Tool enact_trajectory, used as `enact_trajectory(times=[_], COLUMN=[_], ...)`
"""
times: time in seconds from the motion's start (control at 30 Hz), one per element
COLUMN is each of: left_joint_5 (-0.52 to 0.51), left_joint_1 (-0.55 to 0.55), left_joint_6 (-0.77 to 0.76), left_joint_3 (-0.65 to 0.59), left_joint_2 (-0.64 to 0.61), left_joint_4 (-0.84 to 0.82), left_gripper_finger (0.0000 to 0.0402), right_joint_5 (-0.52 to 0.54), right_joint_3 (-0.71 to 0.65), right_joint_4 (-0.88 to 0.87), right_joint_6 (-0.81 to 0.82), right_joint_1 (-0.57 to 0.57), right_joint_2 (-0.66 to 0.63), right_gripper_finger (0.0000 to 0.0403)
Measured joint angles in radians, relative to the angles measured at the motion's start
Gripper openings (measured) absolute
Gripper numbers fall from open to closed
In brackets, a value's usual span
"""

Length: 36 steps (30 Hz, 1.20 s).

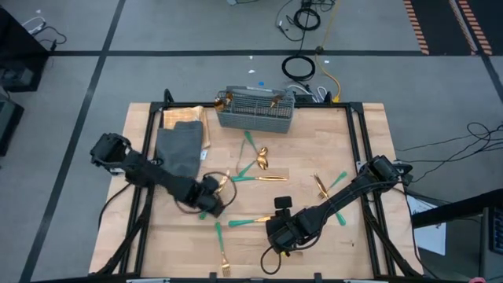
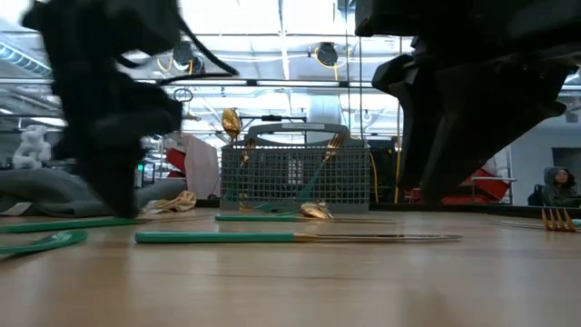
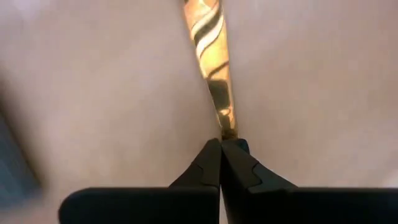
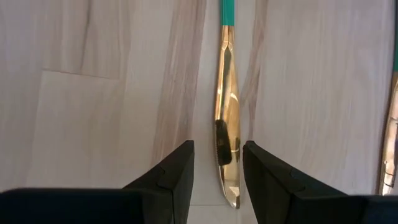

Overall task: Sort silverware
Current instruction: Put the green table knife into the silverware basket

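Note:
The silverware lies scattered over the wooden table: gold heads, teal handles. My right gripper (image 1: 277, 226) (image 4: 217, 171) is open and low over the table's near middle. Its fingers stand on either side of a knife's gold blade (image 4: 227, 112) without touching it. That knife (image 1: 250, 222) (image 2: 300, 238) lies flat. My left gripper (image 1: 211, 195) (image 3: 221, 146) is at the table's left middle, shut on a gold piece of silverware (image 3: 208, 56) whose handle is partly hidden. A few pieces stand in the grey mesh basket (image 1: 255, 116) (image 2: 295, 173). My left gripper pinches the narrow end (image 3: 227, 127) of the gold piece between its two fingertips, which lie in line with its length. The piece widens away from the fingers. Whether it rests on the table or is lifted, I cannot tell.
A dark grey cloth (image 1: 179, 149) lies on the table's far left, next to the basket at the far edge. Spoons (image 1: 260, 160) and a knife (image 1: 263, 179) lie at the middle, a fork (image 1: 321, 187) to the right, and another fork (image 1: 223, 253) near the front edge.

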Motion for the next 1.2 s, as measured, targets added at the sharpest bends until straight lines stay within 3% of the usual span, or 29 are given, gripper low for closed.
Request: enact_trajectory(times=[0.37,0.63,0.93,1.2], left_joint_5=[-0.173,-0.059,-0.02,-0.013], left_joint_1=[0.096,0.133,0.188,0.194], left_joint_6=[0.234,0.407,0.423,0.441], left_joint_3=[0.18,0.184,0.185,0.186], left_joint_2=[-0.094,-0.012,0.025,0.028], left_joint_4=[-0.169,-0.165,-0.127,-0.14], left_gripper_finger=[0.006,0.0105,0.0147,0.016], right_joint_5=[-0.003,-0.004,-0.004,-0.004], right_joint_3=[0.0,0.0,0.0,0.0], right_joint_4=[0.018,0.019,0.015,0.01], right_joint_6=[-0.008,-0.023,-0.023,-0.025], right_joint_1=[0.001,0.001,0.002,0.002], right_joint_2=[0.0,0.0,0.0,0.0], right_gripper_finger=[0.0128,0.0128,0.0128,0.0128])
